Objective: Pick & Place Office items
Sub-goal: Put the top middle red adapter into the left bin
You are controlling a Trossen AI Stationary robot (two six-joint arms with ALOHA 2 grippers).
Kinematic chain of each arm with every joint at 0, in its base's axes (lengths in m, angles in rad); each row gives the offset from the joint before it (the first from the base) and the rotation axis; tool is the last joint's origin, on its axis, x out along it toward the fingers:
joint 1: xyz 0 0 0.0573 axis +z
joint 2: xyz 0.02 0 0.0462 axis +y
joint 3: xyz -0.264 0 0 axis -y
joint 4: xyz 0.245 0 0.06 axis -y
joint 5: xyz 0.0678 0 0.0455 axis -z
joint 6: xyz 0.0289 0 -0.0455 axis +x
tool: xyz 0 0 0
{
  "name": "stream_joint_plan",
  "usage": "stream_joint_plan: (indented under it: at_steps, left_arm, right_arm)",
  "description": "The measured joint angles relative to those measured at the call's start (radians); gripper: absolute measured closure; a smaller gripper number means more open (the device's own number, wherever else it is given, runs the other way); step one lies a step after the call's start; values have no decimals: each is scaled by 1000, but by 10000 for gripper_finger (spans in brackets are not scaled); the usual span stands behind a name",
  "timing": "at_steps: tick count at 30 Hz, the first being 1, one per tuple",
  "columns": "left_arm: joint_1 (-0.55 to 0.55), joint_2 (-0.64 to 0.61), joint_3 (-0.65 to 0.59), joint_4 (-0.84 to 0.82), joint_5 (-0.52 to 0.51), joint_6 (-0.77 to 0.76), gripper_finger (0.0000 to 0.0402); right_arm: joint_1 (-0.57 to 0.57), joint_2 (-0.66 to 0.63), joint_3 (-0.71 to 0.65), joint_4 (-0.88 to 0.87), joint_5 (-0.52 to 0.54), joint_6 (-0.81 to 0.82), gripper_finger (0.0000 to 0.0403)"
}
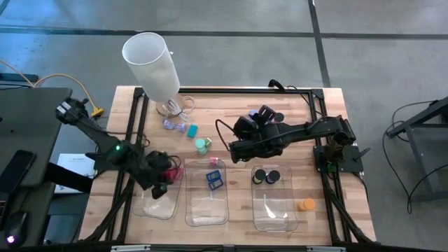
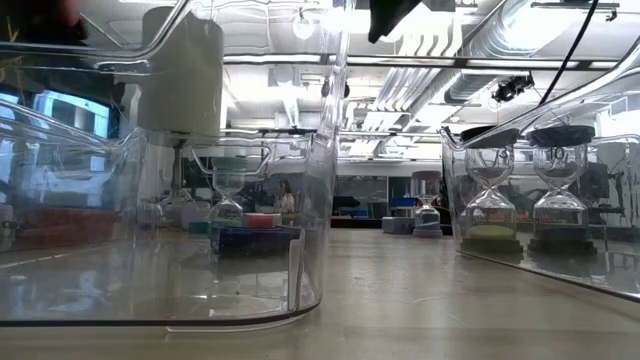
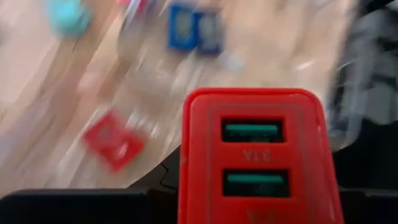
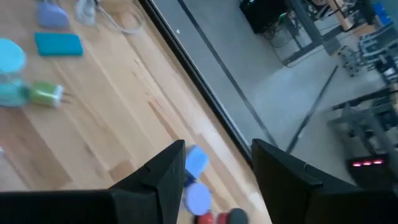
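a small red rigid plastic usb charger block point(image 3: 258, 158) is being held in the left gripper point(image 1: 159, 183) above the left clear tray point(image 1: 155, 207); judged light, smooth, best pinched on flat sides. the right gripper point(image 4: 217, 168) is standing part open, empty.

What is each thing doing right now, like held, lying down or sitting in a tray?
Red charger block: held in the left gripper over the left tray.
Right gripper: jaws open, empty.
Blue blocks: in the middle tray.
Two black caps: in the right tray.
White cylinder: standing upright.
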Motion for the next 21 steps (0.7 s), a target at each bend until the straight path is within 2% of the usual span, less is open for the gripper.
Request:
stream_joint_plan:
  at_steps: [5,8,21]
  left_arm:
    - [-58,55,0,-235,-24,-210,289]
    - [-71,90,0,-300,-55,-267,287]
    - [-58,244,-4,-329,-106,-165,270]
  right_arm:
    - [23,0,0,88,-17,2,229]
    - [39,0,0,147,-24,1,229]
    - [103,1,0,271,-46,-2,229]
